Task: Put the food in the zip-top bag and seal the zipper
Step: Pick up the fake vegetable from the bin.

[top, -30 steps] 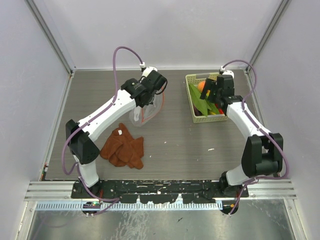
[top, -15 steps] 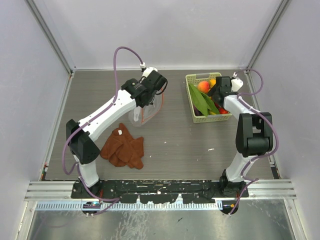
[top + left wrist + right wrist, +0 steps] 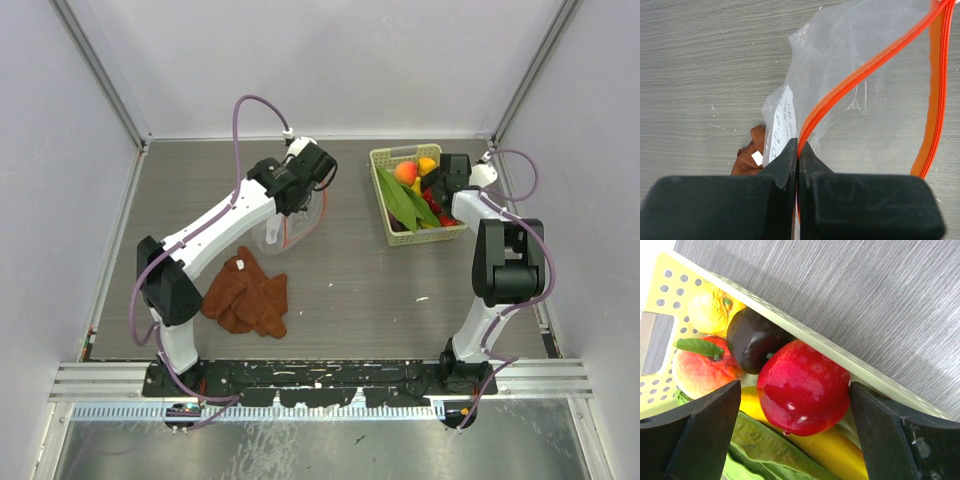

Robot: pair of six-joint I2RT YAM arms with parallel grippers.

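Zip-top bag: clear, left of centre on the counter, mouth gaping. Its orange-red zipper is pinched at one end between the left fingers, which are pressed together on it. The food sits in the pale green basket at far right, where the right fingers, spread wide, flank the red apple. A rust-brown cloth lies near the bag.

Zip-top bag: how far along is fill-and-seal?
Done: left gripper is shut on the zip-top bag at its rim, mouth held open. In hand: the open right gripper is over the red apple in the green basket, not gripping yet. Left: no food shows in the bag; peach, banana and the rest lie in the basket; zipper unsealed.
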